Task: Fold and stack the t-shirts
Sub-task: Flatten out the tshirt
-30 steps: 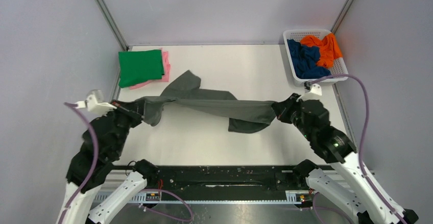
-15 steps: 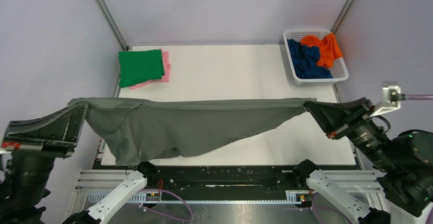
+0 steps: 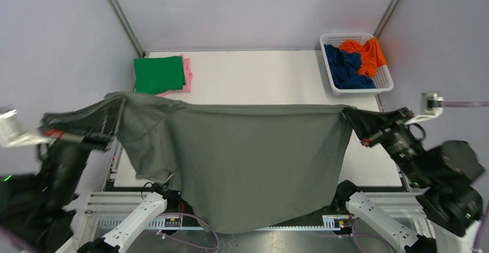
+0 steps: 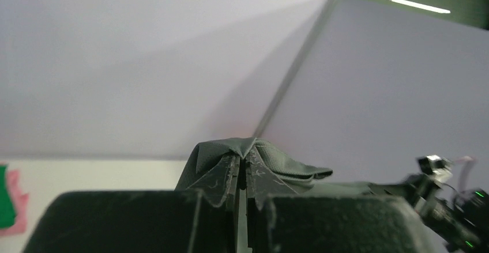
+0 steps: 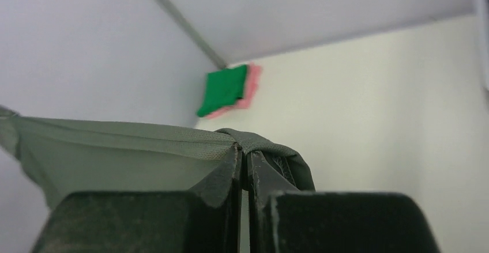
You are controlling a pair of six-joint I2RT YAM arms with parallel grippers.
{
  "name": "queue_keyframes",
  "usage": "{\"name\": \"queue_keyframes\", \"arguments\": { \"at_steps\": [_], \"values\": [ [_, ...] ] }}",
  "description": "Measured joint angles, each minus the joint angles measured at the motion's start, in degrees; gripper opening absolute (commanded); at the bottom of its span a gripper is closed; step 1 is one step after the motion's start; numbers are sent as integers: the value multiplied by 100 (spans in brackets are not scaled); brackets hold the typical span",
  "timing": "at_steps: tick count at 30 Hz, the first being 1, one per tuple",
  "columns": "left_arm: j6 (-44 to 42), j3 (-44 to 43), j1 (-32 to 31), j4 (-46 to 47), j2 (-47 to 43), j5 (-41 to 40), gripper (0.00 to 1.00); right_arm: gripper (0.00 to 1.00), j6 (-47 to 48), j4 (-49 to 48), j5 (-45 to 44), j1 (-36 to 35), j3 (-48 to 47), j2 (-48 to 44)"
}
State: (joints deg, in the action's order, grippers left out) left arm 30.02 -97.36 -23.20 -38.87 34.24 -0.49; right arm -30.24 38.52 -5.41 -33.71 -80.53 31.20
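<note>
The dark grey t-shirt (image 3: 254, 161) hangs spread out high over the table, stretched between both arms. My left gripper (image 3: 109, 127) is shut on its left edge, and the cloth (image 4: 254, 149) bunches over the fingertips in the left wrist view. My right gripper (image 3: 348, 114) is shut on the right edge, where the hem (image 5: 254, 140) wraps the tips. The shirt's lower edge drops past the table's near edge. A folded green t-shirt (image 3: 158, 74) lies on a pink t-shirt (image 3: 186, 74) at the back left. The navy blue t-shirt (image 3: 345, 67) and orange t-shirt (image 3: 365, 55) lie crumpled in the basket.
The white lattice basket (image 3: 385, 82) stands at the back right corner of the white table (image 3: 265, 80). Grey walls close in the back and both sides. The hanging shirt hides the near middle of the table and part of the arm bases.
Both grippers rose and pulled apart with the grey shirt. It went from a twisted band held above the table to a wide sheet hanging in the air.
</note>
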Motion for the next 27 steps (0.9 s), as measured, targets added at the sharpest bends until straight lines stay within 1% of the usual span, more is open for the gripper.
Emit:
{"name": "queue_keyframes", "arguments": {
  "at_steps": [3,6,9,12,16,19,21,24,25,27],
  "values": [
    [-46,855,2,142,258,-745,2,7,0,-9,-758,0,533,240],
    [-76,1801,4,494,813,-1523,2,8,-7,-223,-1674,0,1285,662],
    [-162,2638,72,863,1768,-2129,0,8,-15,-522,-2500,13,2072,1397],
    [-260,3021,321,1220,3185,-2271,0,10,-39,-909,-2997,118,2496,2398],
    [-363,2997,702,1593,4813,-2118,0,11,-122,-1620,-3029,446,2710,3825],
    [-511,2588,844,1690,5845,-2022,0,11,-192,-2173,-2894,684,2710,4616],
    [-634,2197,876,1814,6430,-1958,0,12,-236,-2479,-2785,857,2677,5101],
    [-776,1683,896,1950,7047,-1869,0,14,-262,-2702,-2640,1102,2455,5716],
    [-807,1517,894,1958,7215,-1843,1,15,-264,-2752,-2625,1154,2367,5866],
    [-863,1082,903,1965,7597,-1814,7,16,-258,-2857,-2546,1274,2057,6229]
  ]
}}
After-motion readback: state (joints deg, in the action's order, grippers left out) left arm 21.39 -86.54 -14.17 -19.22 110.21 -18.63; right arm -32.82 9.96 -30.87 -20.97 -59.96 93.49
